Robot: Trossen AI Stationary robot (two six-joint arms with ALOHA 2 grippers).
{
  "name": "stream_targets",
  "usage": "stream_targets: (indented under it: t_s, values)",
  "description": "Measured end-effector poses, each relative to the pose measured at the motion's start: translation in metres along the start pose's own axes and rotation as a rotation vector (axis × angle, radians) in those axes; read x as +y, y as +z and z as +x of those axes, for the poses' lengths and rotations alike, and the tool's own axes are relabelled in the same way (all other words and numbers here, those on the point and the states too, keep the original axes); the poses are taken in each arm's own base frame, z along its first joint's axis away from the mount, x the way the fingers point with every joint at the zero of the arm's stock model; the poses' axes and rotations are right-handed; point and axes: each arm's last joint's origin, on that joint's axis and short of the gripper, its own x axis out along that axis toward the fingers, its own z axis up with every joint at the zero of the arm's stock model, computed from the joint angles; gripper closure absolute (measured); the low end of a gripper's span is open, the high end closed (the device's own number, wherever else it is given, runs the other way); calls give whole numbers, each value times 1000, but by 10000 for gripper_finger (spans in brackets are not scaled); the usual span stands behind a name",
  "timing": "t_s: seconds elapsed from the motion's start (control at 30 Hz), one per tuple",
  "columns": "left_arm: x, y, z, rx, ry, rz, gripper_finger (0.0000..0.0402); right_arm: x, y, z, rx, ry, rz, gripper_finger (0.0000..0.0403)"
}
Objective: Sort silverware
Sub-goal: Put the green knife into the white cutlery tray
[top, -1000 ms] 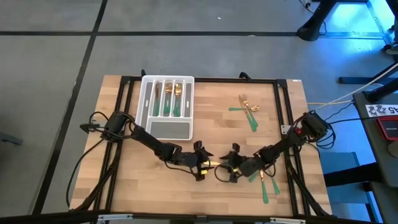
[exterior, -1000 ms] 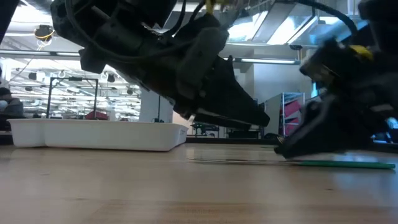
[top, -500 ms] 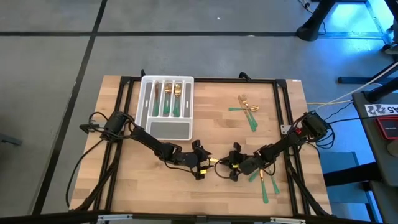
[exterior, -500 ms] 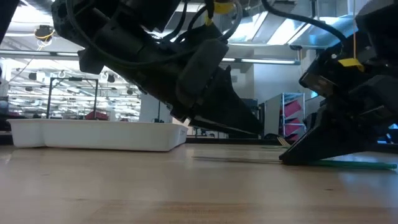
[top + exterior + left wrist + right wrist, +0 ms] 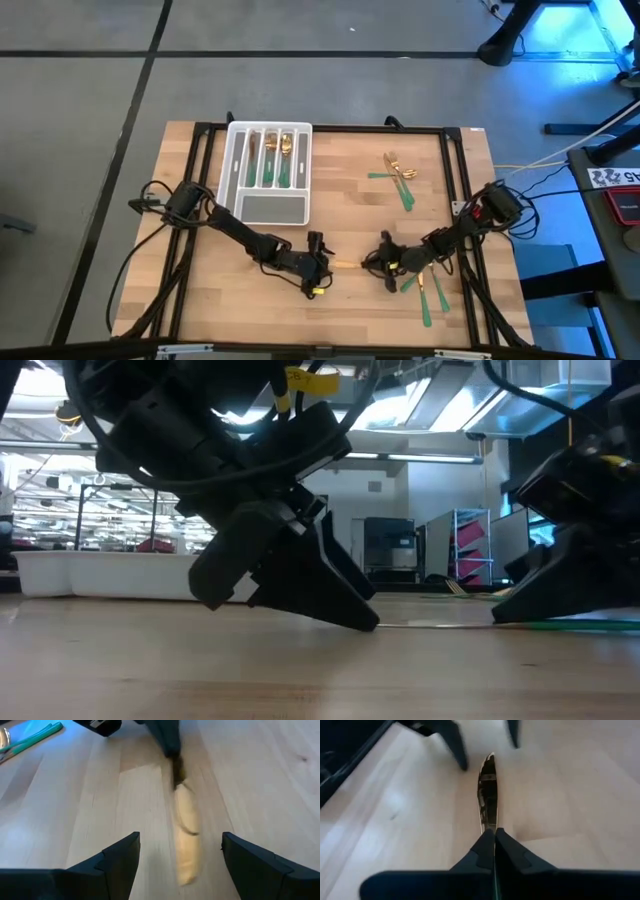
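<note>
Knife point(image 5: 487, 785) lies flat on the counter point(image 5: 350, 210), near its front edge, long axis running between the two hands. Right hand point(image 5: 385, 268) is clamped on its handle end; left hand point(image 5: 322, 272), fingers apart, straddles the gold blade tip, equally near.

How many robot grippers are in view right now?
2. The left gripper, open, straddles the gold blade of a knife near the table's front middle. The right gripper, facing it, is shut on the same knife. None seem hidden.
</note>
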Motion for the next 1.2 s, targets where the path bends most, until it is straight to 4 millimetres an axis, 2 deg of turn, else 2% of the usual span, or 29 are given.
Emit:
stream_targets:
  t_s: [0.2, 0.37, 0.5, 0.63, 0.73, 0.83, 0.93, 1.0, 1.2]
  values:
    - [0, 0, 0, 5, 1, -4, 135, 2, 4, 0, -49, 12, -43, 402]
    - [0, -1, 0, 8, 1, -38, 135, 2, 12, -3, -115, -64, -119, 383]
    - [0, -1, 0, 10, 1, -60, 135, 4, 23, -7, -177, -90, -145, 353]
    - [0, -1, 0, 13, 0, -119, 135, 7, 27, -9, -184, -68, -133, 303]
    - [0, -2, 0, 15, 0, -157, 135, 8, 23, -4, -89, -73, -126, 270]
    - [0, -2, 0, 14, 0, -162, 135, 9, 20, 4, 31, -155, -98, 256]
    - [0, -2, 0, 13, -1, -165, 135, 10, 20, 9, 116, -240, -63, 263]
    - [0, -1, 0, 11, -1, -165, 135, 10, 19, 9, 145, -260, -51, 283]
    - [-7, 0, -2, -7, -13, -119, 135, 10, 6, 4, 135, -257, -66, 383]
